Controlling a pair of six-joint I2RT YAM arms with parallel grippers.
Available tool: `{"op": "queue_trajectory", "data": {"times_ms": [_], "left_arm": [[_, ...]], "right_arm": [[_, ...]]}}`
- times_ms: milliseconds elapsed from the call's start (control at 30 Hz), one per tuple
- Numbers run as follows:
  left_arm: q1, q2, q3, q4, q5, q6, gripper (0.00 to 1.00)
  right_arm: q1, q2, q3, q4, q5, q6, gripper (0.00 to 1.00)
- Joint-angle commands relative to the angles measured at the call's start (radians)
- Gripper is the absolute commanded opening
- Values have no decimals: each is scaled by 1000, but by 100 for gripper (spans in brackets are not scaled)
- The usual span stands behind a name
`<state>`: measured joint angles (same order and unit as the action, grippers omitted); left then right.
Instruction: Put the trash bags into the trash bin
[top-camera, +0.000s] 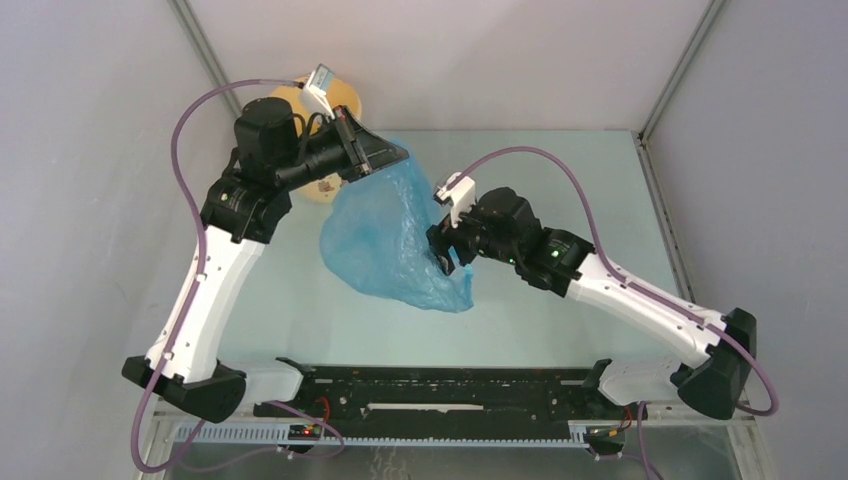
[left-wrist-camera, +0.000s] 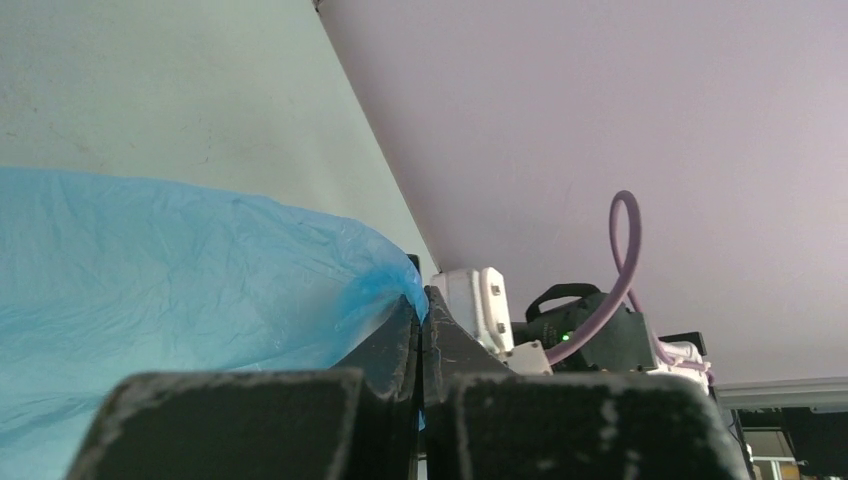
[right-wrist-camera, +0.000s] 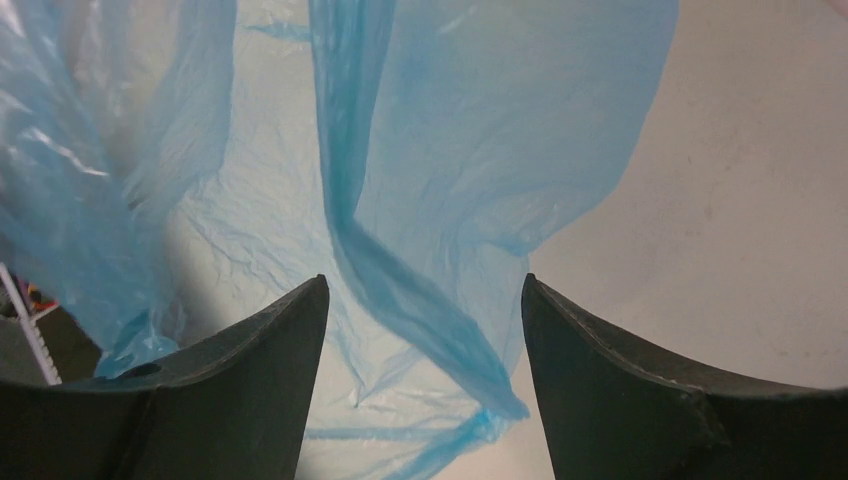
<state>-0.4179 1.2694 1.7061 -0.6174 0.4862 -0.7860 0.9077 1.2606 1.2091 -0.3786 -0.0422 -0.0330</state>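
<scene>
Although the bin stands at the far left corner of the surface, the left arm crosses in front of it and hides most of it. Only its pale-yellow rim and a strip of its side show, and any print on it cannot be read. No other writing is legible in any view.

The left hand is closed tight on the top corner of the bag. In the left wrist view its two fingers meet with no gap, and a fold of blue film is pinched at their tips and spreads away to the left. This hand is just beside the bin, on its right.

From that corner the bag fans out toward the middle of the surface, wrinkled and glossy. It lies outside the bin, with its upper edge near the bin's side.

The right hand is at the bag's lower right edge with its jaws wide apart. In the right wrist view a twisted strand of film runs between the two fingers, midway across the gap. Neither finger presses on it. Whether the strand brushes a finger cannot be told.
</scene>
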Motion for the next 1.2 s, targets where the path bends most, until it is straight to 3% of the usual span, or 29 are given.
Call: {"op": "queue_trajectory", "data": {"times_ms": [0,67,167,233,333,367,433,533,700,933,1167], "left_arm": [[-2,-11,52,-16,20,4,0],[-3,-14,53,-23,16,9,0],[-1,-18,56,-37,4,19,0],[1,-20,54,-48,-3,25,0],[4,-18,53,-67,-13,44,0],[10,-14,62,-86,-21,57,0],[22,-5,85,-143,-63,83,6],[44,3,85,-194,-121,100,40],[47,32,83,-189,-91,117,62],[48,44,143,-204,-142,175,88],[137,88,171,-343,-367,161,89]], "right_arm": [[14,47,1,168,26,-24,78],[14,60,0,187,41,-19,75],[12,58,-1,193,173,-26,60],[-4,42,-1,178,232,-11,37],[-47,-2,-2,145,203,12,3],[-57,-22,-2,125,210,22,0],[-81,-72,-2,55,223,46,0],[-102,-162,-1,-43,252,67,0],[-182,-293,0,-180,316,143,0],[-247,-335,33,-312,514,182,0],[-268,-346,80,-325,506,168,0]]}}
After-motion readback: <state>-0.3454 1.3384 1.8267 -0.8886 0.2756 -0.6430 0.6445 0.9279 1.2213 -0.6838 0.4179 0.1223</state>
